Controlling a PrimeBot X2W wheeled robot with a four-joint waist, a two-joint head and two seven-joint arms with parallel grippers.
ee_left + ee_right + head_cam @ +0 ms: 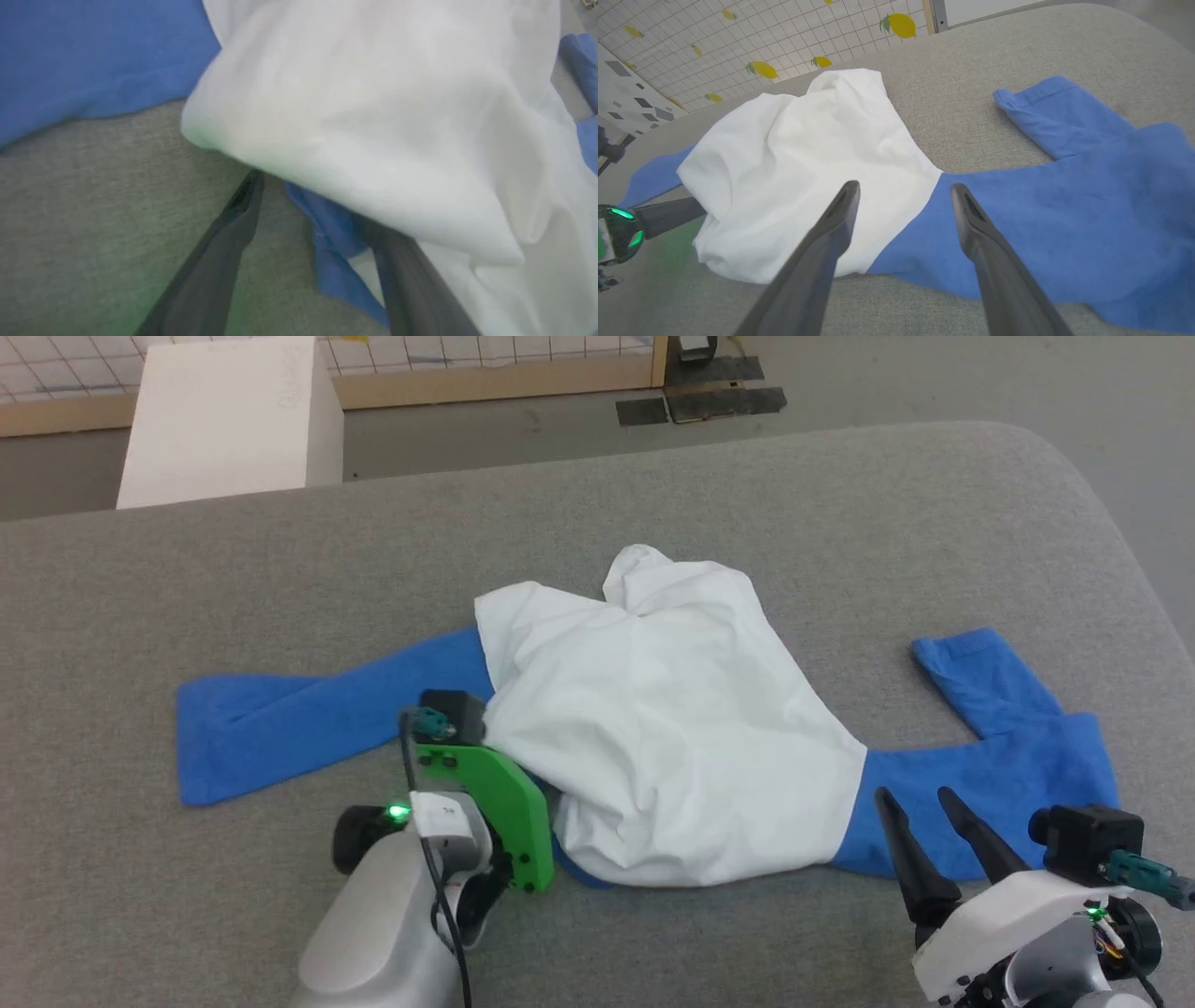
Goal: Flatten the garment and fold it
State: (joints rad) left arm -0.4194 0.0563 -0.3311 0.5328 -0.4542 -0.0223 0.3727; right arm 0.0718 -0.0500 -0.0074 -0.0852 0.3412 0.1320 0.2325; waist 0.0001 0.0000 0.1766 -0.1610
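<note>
Garment (653,728) stretches sleeve-to-sleeve, left to right — left hand (306,203), right hand (913,795) both spread wide.

The garment (373,116) hides the tips of the left end effector (312,200).

garment (672,728): white body, blue sleeves | surface (653,495): grey | wall (784,37): lemon-patterned
</note>
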